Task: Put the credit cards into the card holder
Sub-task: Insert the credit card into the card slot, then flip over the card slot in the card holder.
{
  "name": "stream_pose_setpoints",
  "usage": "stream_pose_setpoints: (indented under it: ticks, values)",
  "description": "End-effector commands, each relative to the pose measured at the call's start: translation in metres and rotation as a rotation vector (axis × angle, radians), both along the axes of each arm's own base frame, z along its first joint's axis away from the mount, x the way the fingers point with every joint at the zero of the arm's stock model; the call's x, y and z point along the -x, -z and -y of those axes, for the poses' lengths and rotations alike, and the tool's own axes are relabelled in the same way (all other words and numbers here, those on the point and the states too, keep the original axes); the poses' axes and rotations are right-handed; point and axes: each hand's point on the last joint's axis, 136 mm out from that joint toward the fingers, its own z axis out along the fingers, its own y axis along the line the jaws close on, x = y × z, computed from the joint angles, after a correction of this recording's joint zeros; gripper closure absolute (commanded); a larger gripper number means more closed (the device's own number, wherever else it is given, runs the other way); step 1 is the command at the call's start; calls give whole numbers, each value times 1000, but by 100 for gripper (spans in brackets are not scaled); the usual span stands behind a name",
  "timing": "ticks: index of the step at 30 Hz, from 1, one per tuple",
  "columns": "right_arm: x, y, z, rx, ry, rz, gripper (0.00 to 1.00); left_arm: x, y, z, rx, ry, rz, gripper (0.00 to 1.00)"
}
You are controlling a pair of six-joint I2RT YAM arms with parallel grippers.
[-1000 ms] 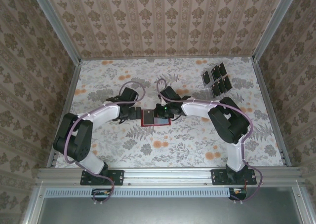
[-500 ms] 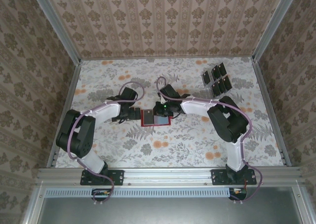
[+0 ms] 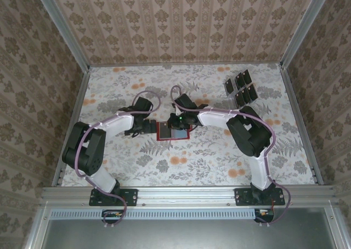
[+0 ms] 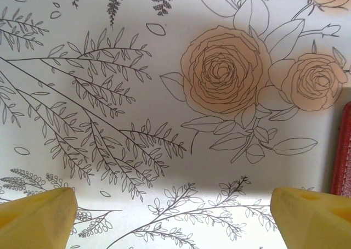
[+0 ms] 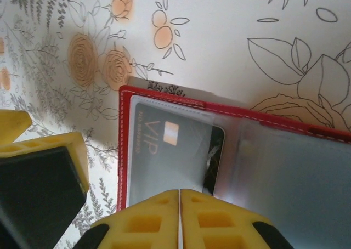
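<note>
Reach decides the coming move. Nearest the bases, mid-table, the card holder lies open and flat, its long axis running left to right. The left gripper sits just beside its left edge, fingers spread wide with nothing between them. The right gripper hovers over the holder's right part, fingers pressed together on nothing, their tips by the edge of a clear pocket where a VIP card already sits. Farther back and to the right, well apart, the credit cards wait in tilted rows. They lie on the right arm's side, so I judge the right gripper the natural one to fetch the next.
</note>
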Motion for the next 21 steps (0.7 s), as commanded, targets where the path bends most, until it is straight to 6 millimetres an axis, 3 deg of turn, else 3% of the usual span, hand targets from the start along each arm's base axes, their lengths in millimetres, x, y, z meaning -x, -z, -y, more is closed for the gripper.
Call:
stream_pose_setpoints:
  ticks: [1, 4, 7, 15, 21]
  values:
    - [1, -31, 15, 3, -8, 58, 80, -1, -18, 4, 22, 10, 32, 0]
    - [2, -25, 33, 64, -5, 58, 66, 1, -25, 11, 44, 12, 47, 0]
    - [4, -16, 48, 130, -12, 52, 59, 3, -28, 18, 65, 7, 55, 0]
    - [21, -7, 68, 199, -25, 36, 57, 7, -33, 36, 130, -15, 73, 0]
    - [36, -6, 73, 171, -11, 18, 57, 6, -30, 43, 128, -10, 66, 0]
